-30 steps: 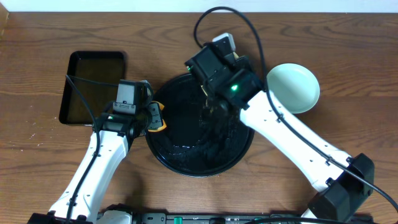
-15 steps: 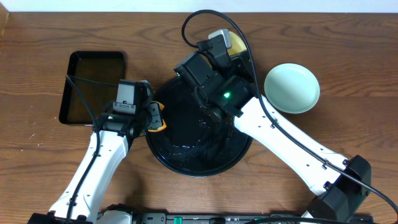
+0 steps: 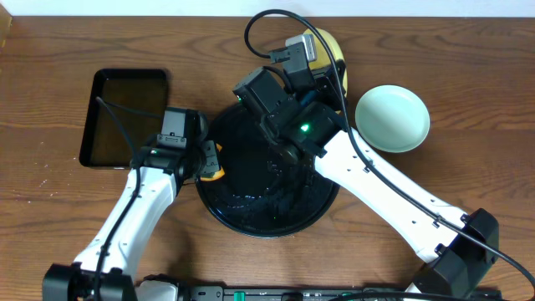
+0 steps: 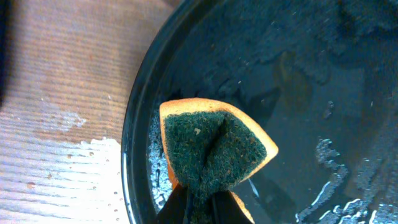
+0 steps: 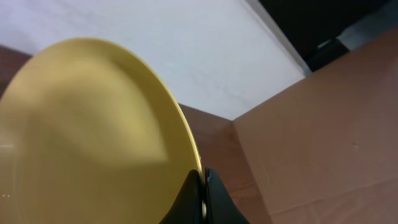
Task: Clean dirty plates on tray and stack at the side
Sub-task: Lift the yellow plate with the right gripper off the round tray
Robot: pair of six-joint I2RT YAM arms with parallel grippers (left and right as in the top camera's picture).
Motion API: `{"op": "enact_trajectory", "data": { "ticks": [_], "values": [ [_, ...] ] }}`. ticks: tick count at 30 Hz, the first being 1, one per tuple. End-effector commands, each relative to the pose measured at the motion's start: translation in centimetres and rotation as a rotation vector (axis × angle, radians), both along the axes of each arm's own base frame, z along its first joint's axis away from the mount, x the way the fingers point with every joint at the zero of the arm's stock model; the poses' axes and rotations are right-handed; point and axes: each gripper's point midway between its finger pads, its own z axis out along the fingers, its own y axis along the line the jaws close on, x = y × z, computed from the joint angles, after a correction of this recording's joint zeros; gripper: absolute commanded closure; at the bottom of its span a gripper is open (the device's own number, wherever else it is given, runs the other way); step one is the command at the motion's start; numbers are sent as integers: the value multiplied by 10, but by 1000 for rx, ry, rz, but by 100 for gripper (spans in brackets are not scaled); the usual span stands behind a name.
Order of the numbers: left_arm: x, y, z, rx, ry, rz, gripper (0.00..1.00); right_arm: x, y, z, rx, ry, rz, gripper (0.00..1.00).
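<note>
Right gripper (image 5: 202, 186) pinches yellow plate (image 5: 87, 137) rim, beside tray (image 3: 242, 188).

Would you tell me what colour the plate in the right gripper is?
The plate is pale yellow, best seen in the right wrist view.

This looks like a robotics lab staged as a washing-up spot rather than a home kitchen: a left arm (image 3: 138, 209) and a right arm (image 3: 393, 192), trailing a loose black cable (image 3: 259, 21), work at a wood-grain counter (image 3: 468, 75). The things in use are plain kitchenware: a wet round black tray (image 3: 242, 224), a rectangular black tray (image 3: 125, 117), a green-faced sponge (image 4: 214, 146), a yellow plate (image 5: 81, 137) and a mint plate (image 3: 393, 117). Behind are a plain white wall (image 5: 186, 50) and what looks like a brown cardboard box (image 5: 323, 137).
</note>
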Motion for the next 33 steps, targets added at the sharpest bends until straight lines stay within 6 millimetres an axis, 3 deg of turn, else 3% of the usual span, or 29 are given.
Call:
{"op": "enact_trajectory", "data": {
  "ticks": [1, 13, 20, 27, 33],
  "values": [
    [4, 3, -4, 4, 15, 33, 92, -8, -5, 24, -20, -83, -46, 99],
    [3, 3, -9, 7, 32, 32, 92, -9, 18, 15, 35, -48, 40, 99],
    [3, 3, -9, 7, 32, 32, 92, -9, 19, 13, 7, -18, 57, 99],
    [3, 3, -9, 7, 32, 32, 92, -5, 50, -20, -22, 218, 279, 99],
    [3, 3, -9, 7, 32, 32, 92, -6, 52, -23, -8, 233, 296, 99]
  ]
}}
